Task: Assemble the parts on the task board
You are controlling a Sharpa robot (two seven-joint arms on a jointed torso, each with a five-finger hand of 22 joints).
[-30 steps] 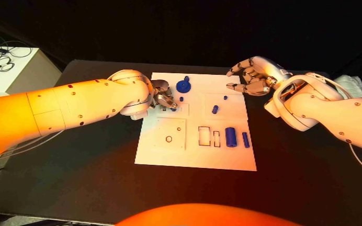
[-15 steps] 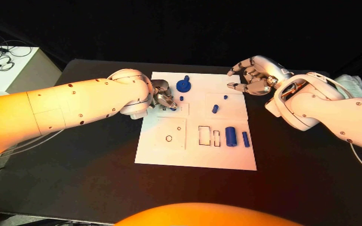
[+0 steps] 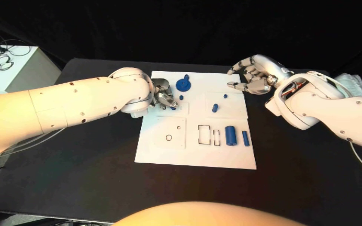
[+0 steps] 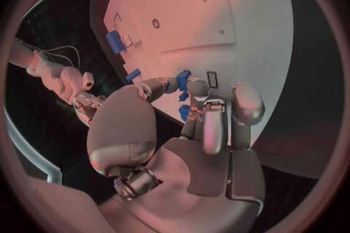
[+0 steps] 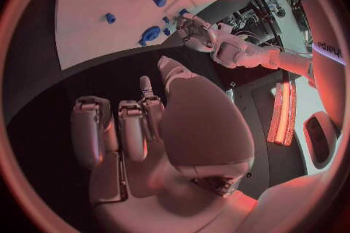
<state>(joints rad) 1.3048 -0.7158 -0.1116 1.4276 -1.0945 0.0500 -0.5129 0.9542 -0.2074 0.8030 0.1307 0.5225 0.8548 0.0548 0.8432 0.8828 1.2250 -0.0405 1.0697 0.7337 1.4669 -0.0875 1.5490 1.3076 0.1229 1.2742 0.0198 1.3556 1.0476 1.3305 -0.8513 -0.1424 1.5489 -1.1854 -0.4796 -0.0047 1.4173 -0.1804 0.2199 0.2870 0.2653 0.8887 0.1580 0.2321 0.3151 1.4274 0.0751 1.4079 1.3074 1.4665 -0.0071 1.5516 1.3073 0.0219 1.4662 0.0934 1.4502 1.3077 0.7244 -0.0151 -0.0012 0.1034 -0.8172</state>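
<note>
We see the head view dim at its edges, the room behind black, while the white task board (image 3: 194, 147) stands out brightly against the dark counter (image 3: 90, 184). Light seems to fall from above, leaving soft sheen on the left robot hand (image 3: 163, 99). Both wrist views bend straight edges into curves and darken toward the rim. There the nearest fingers (image 4: 212, 128) look slightly soft, perhaps out of focus.

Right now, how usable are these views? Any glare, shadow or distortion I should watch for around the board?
Head view: the task board is evenly lit and readable, the room behind it black; the left hand shades the small blue part at its fingertips. Left wrist view: fisheye bends the board's edges, reddish light, own fingers block the near parts. Right wrist view: same bending, the right hand covering the middle.
</note>
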